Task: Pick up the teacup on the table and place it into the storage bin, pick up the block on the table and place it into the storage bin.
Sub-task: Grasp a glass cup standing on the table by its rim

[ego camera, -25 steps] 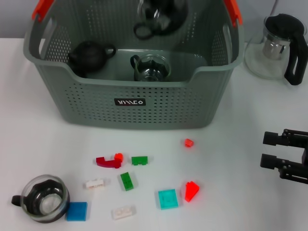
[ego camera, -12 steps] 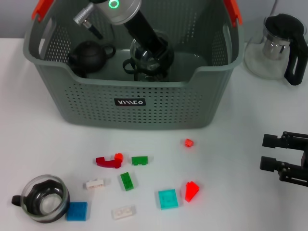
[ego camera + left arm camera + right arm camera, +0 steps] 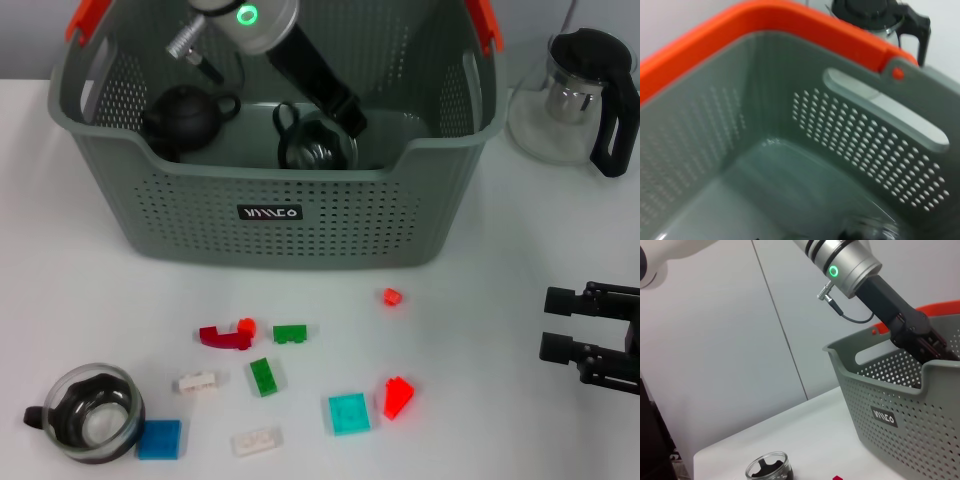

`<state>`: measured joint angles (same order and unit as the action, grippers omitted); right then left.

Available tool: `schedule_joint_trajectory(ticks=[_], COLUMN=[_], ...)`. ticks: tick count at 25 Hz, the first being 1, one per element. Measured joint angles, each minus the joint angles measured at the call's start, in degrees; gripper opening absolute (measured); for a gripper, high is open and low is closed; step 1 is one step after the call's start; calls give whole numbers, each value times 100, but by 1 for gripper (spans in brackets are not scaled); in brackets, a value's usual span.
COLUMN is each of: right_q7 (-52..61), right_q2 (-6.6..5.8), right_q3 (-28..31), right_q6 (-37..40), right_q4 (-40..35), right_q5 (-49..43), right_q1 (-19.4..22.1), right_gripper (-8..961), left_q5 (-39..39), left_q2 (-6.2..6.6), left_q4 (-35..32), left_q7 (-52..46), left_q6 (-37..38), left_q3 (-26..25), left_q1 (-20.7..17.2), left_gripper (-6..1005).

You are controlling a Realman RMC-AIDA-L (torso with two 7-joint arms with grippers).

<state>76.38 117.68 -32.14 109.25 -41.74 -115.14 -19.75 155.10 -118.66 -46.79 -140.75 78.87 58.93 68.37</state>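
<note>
On the white table [image 3: 500,300], the left gripper [image 3: 345,115] reaches into the bin [image 3: 300,215] above a glass cup [image 3: 315,150], apparently to set it down, its grip unclear; blocks [image 3: 265,376] lie before the bin.

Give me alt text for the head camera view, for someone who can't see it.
The left arm reaches down into the grey storage bin, its claw beside a glass teacup near a black teapot. On the white table lie scattered coloured blocks, another glass cup, a glass pitcher, and the idle right claw.
</note>
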Motion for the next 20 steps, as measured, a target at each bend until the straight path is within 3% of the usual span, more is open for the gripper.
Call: schedule_joint_trajectory(ticks=[5, 7, 10, 13, 15, 18, 20], right_q7=[0, 0, 0, 0, 0, 0, 0], right_q2=[-1, 0, 0, -2, -8, -15, -23], right_q3=[21, 20, 24, 27, 27, 25, 24], right_q6=[2, 6, 7, 10, 10, 15, 20], right_q4=[0, 0, 0, -1, -1, -1, -1], right_q5=[0, 0, 0, 2, 5, 15, 14], right_q1=[-4, -10, -12, -11, -11, -27, -49], right_gripper=[604, 604, 603, 603, 602, 602, 602], left_q5=[-613, -1321, -3098, -4983, -6071, -6853, -6886], left_q2=[-73, -147, -166, 2, 208, 544, 674], left_q4=[-948, -1495, -1821, -1289, -565, 561, 903], left_q7=[241, 623, 1392, 2134, 2641, 3338, 3762], left_q6=[320, 601, 1267, 2037, 2634, 3442, 3733], left_q3=[-346, -718, -1445, -2030, -2241, -2262, -2144], left_q1=[-474, -837, -1497, -2104, -2457, -2843, -3154], left_gripper=[371, 412, 437, 443, 443, 443, 444])
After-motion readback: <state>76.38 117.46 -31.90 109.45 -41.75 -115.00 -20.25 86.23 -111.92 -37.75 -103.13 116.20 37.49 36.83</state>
